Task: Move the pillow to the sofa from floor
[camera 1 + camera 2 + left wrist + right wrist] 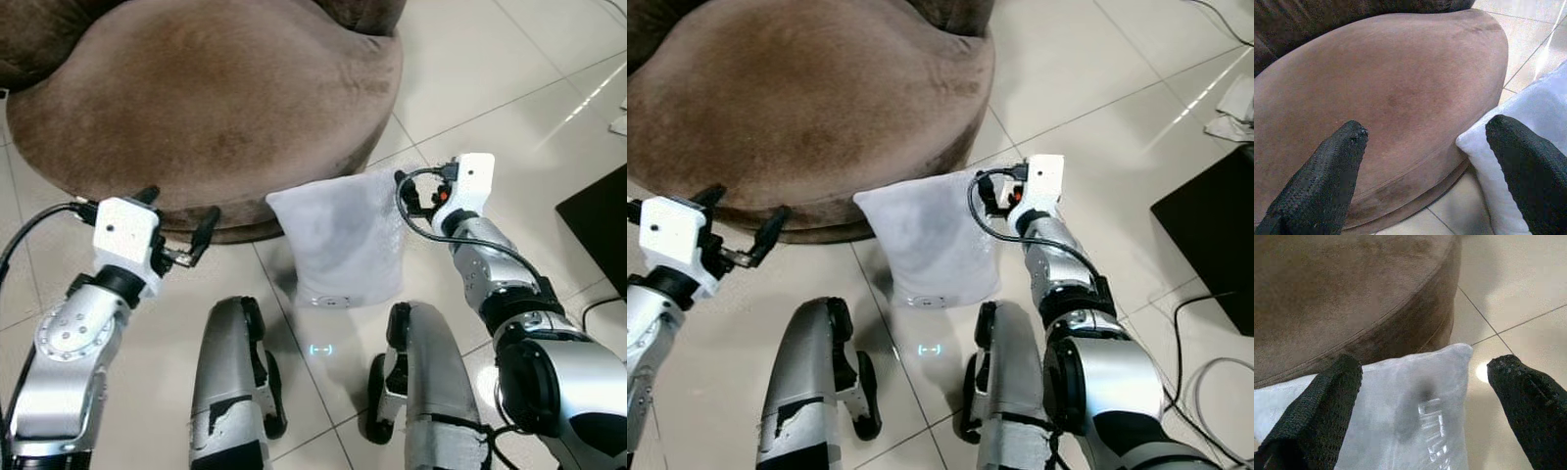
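Soft white square pillow (341, 240) standing on the pale tiled floor (509, 88)
It leans against the round brown suede sofa (211, 98). Left claw (179, 223) and right claw (1425, 396) flank it, fingers spread apart, gripping nothing.

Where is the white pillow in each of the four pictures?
Left eye view: the pillow stands on the floor in the middle, against the brown sofa.
Right eye view: the pillow is in the middle, just left of the right gripper.
Left wrist view: the pillow is at the right edge.
Right wrist view: the pillow fills the lower middle.
Shared landmark: the brown sofa.
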`<state>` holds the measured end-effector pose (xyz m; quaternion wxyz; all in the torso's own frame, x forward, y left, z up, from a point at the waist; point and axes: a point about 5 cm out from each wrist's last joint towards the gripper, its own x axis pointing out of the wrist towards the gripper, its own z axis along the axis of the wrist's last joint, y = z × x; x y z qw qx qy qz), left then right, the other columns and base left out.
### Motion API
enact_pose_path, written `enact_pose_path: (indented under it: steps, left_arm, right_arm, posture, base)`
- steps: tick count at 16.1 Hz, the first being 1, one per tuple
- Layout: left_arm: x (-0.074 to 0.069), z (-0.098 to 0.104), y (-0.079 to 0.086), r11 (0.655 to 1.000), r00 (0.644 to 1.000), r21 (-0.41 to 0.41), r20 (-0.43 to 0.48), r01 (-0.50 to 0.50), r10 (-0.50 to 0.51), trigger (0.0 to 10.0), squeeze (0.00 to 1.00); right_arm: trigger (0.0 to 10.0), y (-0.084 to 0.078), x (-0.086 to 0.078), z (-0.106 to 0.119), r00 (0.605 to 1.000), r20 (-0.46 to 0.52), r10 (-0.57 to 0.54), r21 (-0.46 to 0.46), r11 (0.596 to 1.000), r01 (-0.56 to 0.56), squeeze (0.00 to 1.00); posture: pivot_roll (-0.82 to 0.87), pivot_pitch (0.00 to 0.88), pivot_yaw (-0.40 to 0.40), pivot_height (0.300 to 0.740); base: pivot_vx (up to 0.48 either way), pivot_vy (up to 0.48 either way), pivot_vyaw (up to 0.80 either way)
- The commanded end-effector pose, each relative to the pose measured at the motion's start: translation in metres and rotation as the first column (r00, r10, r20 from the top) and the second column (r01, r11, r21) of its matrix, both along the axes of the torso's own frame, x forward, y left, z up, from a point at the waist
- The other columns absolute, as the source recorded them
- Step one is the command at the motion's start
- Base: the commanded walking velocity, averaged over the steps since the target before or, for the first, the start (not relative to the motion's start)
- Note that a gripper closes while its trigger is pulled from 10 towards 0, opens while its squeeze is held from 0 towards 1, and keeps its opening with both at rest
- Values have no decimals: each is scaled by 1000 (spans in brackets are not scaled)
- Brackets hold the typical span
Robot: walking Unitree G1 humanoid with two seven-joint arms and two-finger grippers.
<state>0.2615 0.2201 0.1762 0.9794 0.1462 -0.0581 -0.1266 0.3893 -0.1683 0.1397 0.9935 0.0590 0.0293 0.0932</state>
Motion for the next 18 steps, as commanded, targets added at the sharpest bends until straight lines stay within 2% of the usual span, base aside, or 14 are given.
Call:
enact_pose_path:
  steps: [1,3,7,10,11,16,18]
  left_arm:
    - [-4,-7,3,1000,1000,6,-28,4,-4,10000,0]
    - [-5,-19,-1,999,997,19,-66,29,-27,10000,0]
    - [-16,-7,-7,998,997,-7,-42,58,-58,10000,0]
    - [-16,-17,-12,997,995,-25,-66,68,-70,10000,0]
    - [-19,-19,-15,997,994,-12,-80,80,-81,10000,0]
    - [-27,-16,-17,997,993,-20,-83,77,-79,10000,0]
    - [-33,-7,-14,998,996,-21,-64,61,-62,10000,0]
  right_arm:
    - [10000,0,-1,-4,1000,-24,-8,-2,1000,8,0]
    - [10000,2,-3,-12,998,-51,-28,11,1000,28,0]
    - [10000,-1,-6,-17,998,-53,-46,1,999,46,0]
    - [10000,-1,-9,-22,997,-66,-43,-7,999,43,0]
    - [10000,-1,-11,-27,996,-77,-35,-27,999,33,0]
    - [10000,-5,-14,-31,996,-88,-32,-24,999,30,0]
    - [10000,-6,-14,-34,991,-127,-39,48,998,45,0]
  posture:
    - [120,492,20,563]
    - [123,513,24,563]
    - [122,554,35,563]
    - [111,568,37,563]
    - [92,596,36,563]
    - [101,582,29,563]
    - [154,557,33,563]
  base:
    - [0,0,0]
    - [0,0,0]
    - [0,0,0]
    - [0,0,0]
    - [0,0,0]
    - [0,0,0]
    - [0,0,0]
